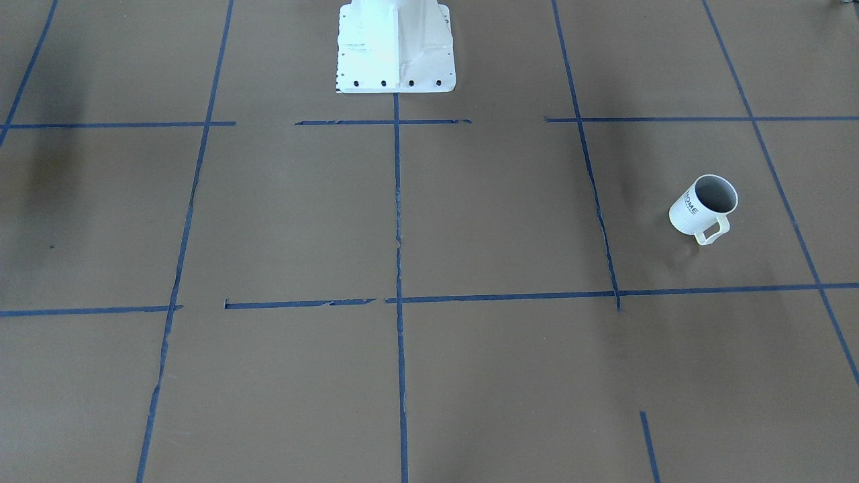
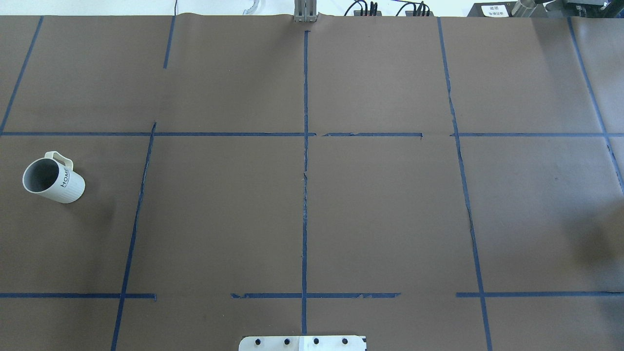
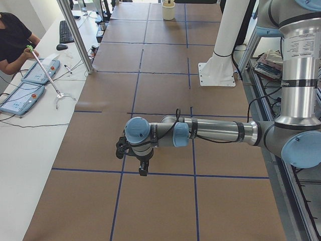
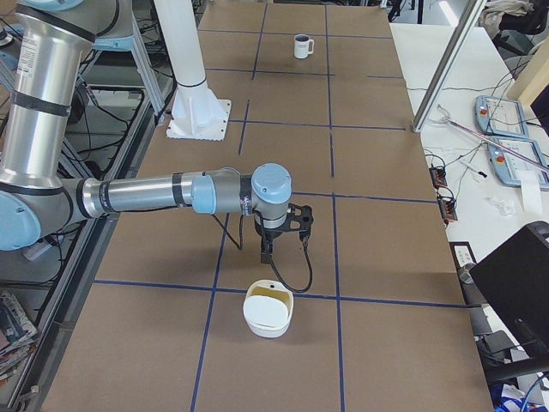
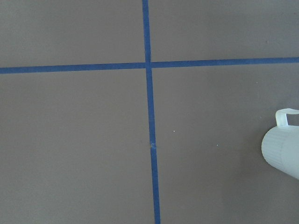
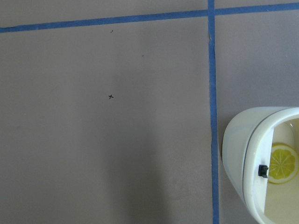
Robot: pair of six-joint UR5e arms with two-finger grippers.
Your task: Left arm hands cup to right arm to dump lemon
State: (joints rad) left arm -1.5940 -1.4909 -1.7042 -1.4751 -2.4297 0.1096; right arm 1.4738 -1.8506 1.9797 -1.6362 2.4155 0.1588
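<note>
Brown-paper table [image 2: 390, 219] gridded with blue tape. Outstretched left arm [image 3: 215, 131] and right arm [image 4: 146, 196], low and level over opposite ends. Squat white bowl [image 4: 268, 313] near the right end, a yellow lemon-slice shape [image 6: 284, 163] inside. Upright cup [image 1: 701, 209] toward the left end, resting on the table, handle turned away from the robot, grey interior open upward, free of either tool. Downward-pointing left tool [image 3: 144, 169] well above the table, touching nothing visible. Downward-pointing right tool [image 4: 266, 249] near the bowl, apart from it. Spread of either tool impossible to tell from the side views alone.
</note>
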